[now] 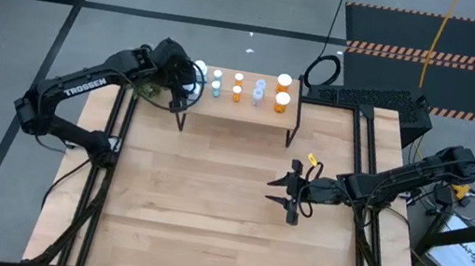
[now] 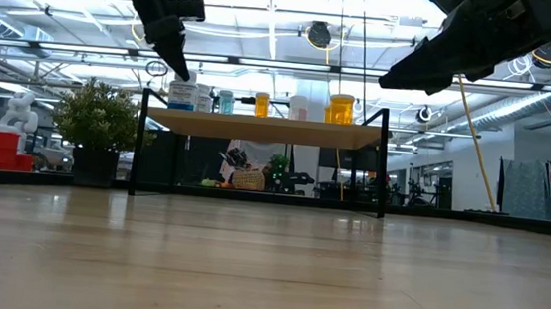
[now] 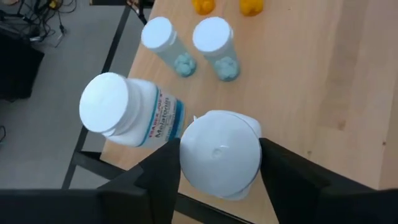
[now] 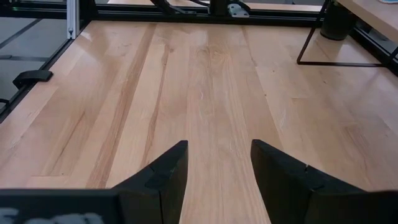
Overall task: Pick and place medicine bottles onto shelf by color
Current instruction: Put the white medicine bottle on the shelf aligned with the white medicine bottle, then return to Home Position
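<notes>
The shelf stands at the table's far edge and carries several white-capped medicine bottles: orange ones toward its right, pale blue ones toward its left. At its left end stands a white bottle with a blue label. Right beside it is another white bottle, and my left gripper is shut on that one. My right gripper hangs open over the bare tabletop, right of centre, with nothing between its fingers. My left gripper pinches the white bottle's cap by two opposite sides, one finger on each side. The fingers slant down onto it from above. The bottle is upright at the shelf's left end; its cap hides its base, so I cannot tell whether it rests on the board.
The labelled white bottle stands close against the held one, near the shelf's left edge. Thin black legs carry the shelf. A dark keyboard lies behind the table's far right corner. Bare wood stretches from the shelf to the near edge.
</notes>
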Tool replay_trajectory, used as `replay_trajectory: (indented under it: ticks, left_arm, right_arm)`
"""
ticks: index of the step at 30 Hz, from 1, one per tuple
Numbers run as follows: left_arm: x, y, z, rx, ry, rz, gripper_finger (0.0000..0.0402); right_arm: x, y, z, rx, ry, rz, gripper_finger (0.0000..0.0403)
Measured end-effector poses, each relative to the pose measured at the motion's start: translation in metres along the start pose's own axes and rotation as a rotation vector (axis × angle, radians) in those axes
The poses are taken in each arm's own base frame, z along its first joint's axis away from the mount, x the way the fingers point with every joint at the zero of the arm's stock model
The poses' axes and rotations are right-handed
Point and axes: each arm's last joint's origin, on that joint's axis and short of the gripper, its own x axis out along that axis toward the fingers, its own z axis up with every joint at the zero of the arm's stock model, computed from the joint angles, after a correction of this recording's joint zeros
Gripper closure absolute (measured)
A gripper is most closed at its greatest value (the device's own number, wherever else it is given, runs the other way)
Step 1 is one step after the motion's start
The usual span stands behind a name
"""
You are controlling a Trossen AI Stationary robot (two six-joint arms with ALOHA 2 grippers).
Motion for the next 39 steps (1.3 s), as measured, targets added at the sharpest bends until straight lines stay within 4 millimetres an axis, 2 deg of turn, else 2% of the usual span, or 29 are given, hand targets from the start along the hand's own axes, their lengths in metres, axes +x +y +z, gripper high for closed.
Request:
replay_trajectory:
  ticks: [4, 12, 29, 35, 39]
  left_arm:
    - [0.0, 0.0, 0.001, 0.003, -0.004, 0.003, 0.0204]
    - [0.0, 0.002, 0.004, 0.011, -0.039, 0.02, 0.0181]
    - [-0.001, -0.002, 0.008, 0.059, -0.069, 0.001, 0.0178]
    - [-0.016, -0.004, 0.008, 0.064, -0.094, 0.054, 0.0178]
    - [-0.036, -0.006, 0.006, 0.025, -0.129, 0.133, 0.0178]
  right_arm:
    - [0.0, 0.0, 0.0, 0.0, 0.0, 0.0, 0.0234]
    - [0.0, 0.0, 0.0, 0.0, 0.0, 0.0, 0.0234]
    - [0.0, 0.0, 0.0, 0.0, 0.001, 0.0, 0.0234]
    - [0.0, 0.0, 0.0, -0.002, 0.001, 0.0, 0.0234]
    - [0.0, 0.0, 0.0, -0.003, 0.0, -0.001, 0.0234]
